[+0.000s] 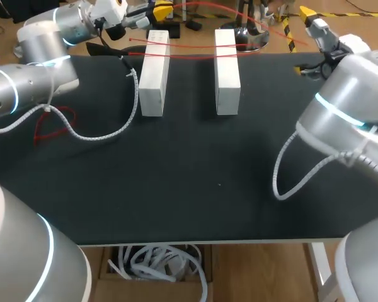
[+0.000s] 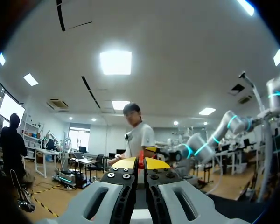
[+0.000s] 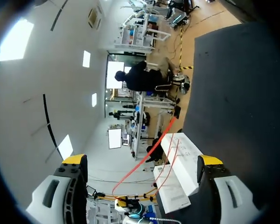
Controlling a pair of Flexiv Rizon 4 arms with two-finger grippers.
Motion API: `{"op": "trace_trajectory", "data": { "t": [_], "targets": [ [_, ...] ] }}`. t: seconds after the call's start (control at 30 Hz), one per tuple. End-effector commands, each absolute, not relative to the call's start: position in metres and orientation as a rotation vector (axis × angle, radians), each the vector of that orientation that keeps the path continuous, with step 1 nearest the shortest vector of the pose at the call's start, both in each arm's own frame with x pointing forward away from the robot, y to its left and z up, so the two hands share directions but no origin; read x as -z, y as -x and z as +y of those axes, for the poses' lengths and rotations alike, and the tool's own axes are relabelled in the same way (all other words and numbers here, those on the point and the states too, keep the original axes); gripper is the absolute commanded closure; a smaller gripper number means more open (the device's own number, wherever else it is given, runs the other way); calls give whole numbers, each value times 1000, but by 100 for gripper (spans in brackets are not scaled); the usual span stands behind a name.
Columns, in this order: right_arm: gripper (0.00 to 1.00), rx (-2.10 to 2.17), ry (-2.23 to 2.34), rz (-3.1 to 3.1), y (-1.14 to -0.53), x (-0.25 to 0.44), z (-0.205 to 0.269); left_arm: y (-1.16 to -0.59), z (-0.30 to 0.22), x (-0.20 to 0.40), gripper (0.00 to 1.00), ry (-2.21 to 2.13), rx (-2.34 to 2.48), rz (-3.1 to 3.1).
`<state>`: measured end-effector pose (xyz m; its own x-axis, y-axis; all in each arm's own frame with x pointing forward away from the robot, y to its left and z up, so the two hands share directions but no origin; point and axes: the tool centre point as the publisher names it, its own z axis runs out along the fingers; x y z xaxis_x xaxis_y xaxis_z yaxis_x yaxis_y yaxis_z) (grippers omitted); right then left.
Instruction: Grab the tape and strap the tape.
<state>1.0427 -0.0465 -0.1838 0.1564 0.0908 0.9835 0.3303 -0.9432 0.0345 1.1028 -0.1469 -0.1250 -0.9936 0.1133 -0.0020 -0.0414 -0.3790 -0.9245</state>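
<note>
1. Head view: the black bench carries two white blocks, the left block and the right block, which stand side by side but apart near its far edge.
2. The red tape runs in thin strands across the tops of both blocks and bridges the gap between them. Another strand arcs beyond the far edge.
3. The left gripper is raised past the far edge, just beyond the left block. In the left wrist view its fingers are pressed nearly together, with a thin strip of red tape pinched between the yellow tips.
4. The right gripper hangs off the far right corner, well apart from the blocks. In the right wrist view its fingers are spread wide and hold nothing. Both blocks and the tape lie ahead of them.
5. A red loop lies on the bench beneath the left arm.
</note>
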Motion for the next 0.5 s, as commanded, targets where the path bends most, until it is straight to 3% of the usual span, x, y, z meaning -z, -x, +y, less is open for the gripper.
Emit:
{"op": "trace_trajectory", "data": {
  "t": [0.03,0.5],
  "targets": [
    [0,2289,2116,-127,-1052,189,-38,-1105,-147,126,100,106,-2530,-1691],
    [0,2304,2015,-134,-1065,159,-28,-1105,-147,126,100,106,-2530,-1691]
  ]
}}
